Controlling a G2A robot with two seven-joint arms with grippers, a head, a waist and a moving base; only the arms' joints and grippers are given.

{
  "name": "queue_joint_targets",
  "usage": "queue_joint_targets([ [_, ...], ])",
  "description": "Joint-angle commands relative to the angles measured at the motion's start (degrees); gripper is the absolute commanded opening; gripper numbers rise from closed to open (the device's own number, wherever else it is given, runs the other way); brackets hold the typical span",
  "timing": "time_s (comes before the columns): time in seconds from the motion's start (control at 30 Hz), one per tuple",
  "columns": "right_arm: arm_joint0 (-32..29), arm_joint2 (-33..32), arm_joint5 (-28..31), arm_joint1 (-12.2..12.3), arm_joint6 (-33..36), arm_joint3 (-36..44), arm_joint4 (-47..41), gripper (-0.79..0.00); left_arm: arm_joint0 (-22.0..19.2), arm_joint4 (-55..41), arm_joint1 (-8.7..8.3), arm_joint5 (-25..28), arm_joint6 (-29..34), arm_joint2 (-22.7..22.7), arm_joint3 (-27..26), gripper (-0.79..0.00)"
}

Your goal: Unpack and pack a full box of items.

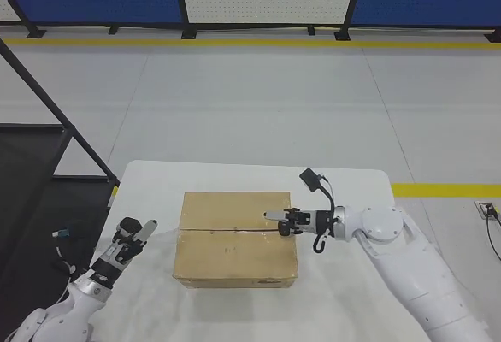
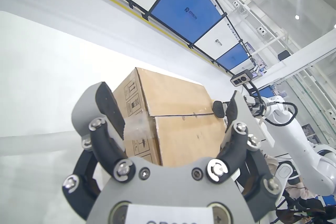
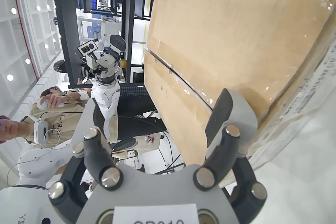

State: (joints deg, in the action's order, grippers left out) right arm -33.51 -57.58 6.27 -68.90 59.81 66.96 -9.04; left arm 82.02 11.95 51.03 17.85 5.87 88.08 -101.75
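White arms (image 1: pixel 413 265) end in grey, black-padded fingers (image 3: pixel 242 114).

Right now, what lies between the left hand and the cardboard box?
A loose strip of clear tape over the white table; the top view shows the left hand apart from the box.

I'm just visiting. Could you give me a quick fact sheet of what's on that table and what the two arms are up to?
Box: closed cardboard box, flaps shut along a seam
Support: white table
Right arm: right gripper open, at the box's top by the seam; contact unclear
Left arm: left gripper open, beside the box's other end, apart from it
Unpacking: not yet begun
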Motion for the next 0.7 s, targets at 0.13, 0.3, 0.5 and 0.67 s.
queue_joint_targets([
  [0.13, 0.3, 0.2, -0.1, -0.1, 0.0, -0.4, 0.0, 0.0, 0.0, 0.0, 0.0, 0.0, 0.0, 0.0, 0.0, 0.0],
  [0.3, 0.3, 0.2, -0.1, -0.1, 0.0, -0.4, 0.0, 0.0, 1.0, -1.4, 0.36, -1.6, 2.0, -0.9, 1.4, 0.0],
  [0.5, 0.3, 0.2, -0.1, -0.1, 0.0, -0.4, 0.0, 0.0, 3.0, -9.3, 1.11, -1.8, 2.8, -1.6, 5.4, 0.0],
  [0.67, 0.3, 0.2, -0.1, -0.1, 0.0, -0.4, 0.0, 0.0, 4.2, -16.4, 1.63, -2.1, 6.7, -2.2, 8.8, 0.0],
])
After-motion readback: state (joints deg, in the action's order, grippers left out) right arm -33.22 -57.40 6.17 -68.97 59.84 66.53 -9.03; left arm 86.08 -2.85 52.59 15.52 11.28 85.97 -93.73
